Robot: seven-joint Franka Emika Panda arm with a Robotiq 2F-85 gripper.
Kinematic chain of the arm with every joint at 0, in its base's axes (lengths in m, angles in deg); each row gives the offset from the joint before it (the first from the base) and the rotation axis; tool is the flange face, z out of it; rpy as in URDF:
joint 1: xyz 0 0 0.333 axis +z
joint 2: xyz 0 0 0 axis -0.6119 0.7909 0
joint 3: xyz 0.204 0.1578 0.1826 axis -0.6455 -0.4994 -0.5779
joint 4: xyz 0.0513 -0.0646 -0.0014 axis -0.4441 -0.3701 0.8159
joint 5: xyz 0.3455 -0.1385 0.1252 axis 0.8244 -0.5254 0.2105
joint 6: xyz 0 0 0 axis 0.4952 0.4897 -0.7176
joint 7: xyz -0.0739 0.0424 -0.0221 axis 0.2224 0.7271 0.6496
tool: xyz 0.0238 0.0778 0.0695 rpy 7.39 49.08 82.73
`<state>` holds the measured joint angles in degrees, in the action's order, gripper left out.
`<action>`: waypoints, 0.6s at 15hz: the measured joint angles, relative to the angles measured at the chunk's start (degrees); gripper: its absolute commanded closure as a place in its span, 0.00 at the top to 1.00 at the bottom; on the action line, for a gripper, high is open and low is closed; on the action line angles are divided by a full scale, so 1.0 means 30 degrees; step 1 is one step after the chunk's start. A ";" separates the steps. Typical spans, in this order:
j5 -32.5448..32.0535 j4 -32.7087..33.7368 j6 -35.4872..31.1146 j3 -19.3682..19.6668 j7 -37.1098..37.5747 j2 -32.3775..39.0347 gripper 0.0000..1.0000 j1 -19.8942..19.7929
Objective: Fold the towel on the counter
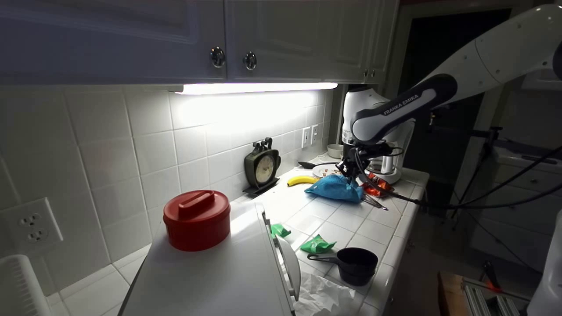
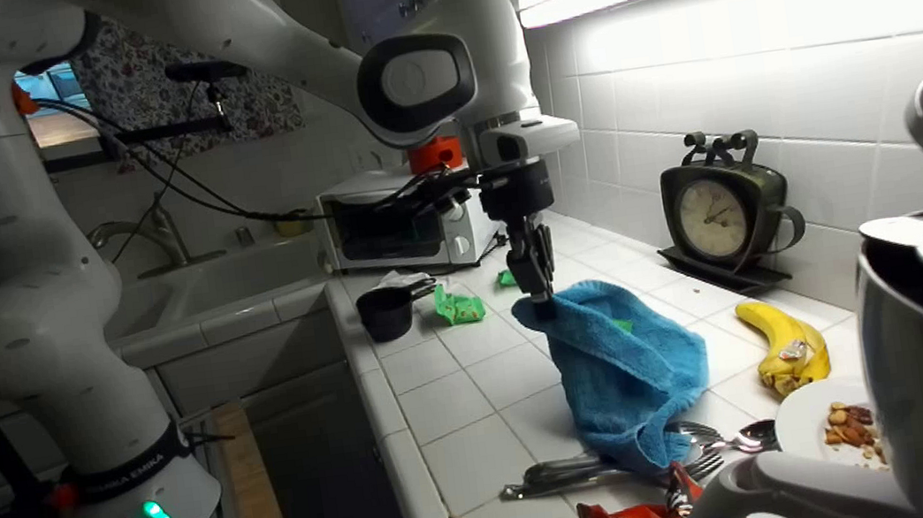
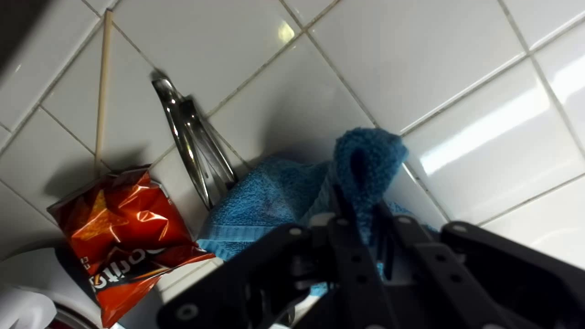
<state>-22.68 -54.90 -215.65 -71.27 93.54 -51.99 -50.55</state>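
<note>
The blue towel (image 1: 333,188) is lifted at one end and hangs down onto the white tiled counter (image 2: 454,395). In an exterior view the towel (image 2: 633,375) slopes from my gripper (image 2: 541,306) toward the cutlery, its lower part bunched on the tiles. My gripper (image 1: 351,175) points down and is shut on a pinched fold of the towel. In the wrist view the fold of towel (image 3: 368,157) sticks out past the fingertips of the gripper (image 3: 363,210), and more towel (image 3: 265,196) lies below. The fingers hide part of the towel there.
Metal cutlery (image 3: 192,137) touches the towel's lower end. A red chip bag (image 3: 130,224), a stick (image 3: 104,87), a banana (image 2: 785,346), a plate of nuts (image 2: 804,419) and a clock (image 2: 723,211) are nearby. Green wrappers (image 1: 318,245) and a black pot (image 1: 356,265) stand toward the toaster oven (image 2: 386,224).
</note>
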 measured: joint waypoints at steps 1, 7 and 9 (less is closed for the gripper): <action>0.0000 -0.0164 -0.0002 0.0058 0.0011 -0.0138 0.03 -0.0155; -0.0205 -0.0911 -0.0045 0.0241 0.0065 -0.0653 0.03 -0.0857; -0.0476 -0.0911 -0.0195 0.0237 0.0065 -0.0690 0.03 -0.0927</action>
<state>-24.10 -57.64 -216.23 -70.56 93.73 -54.06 -53.33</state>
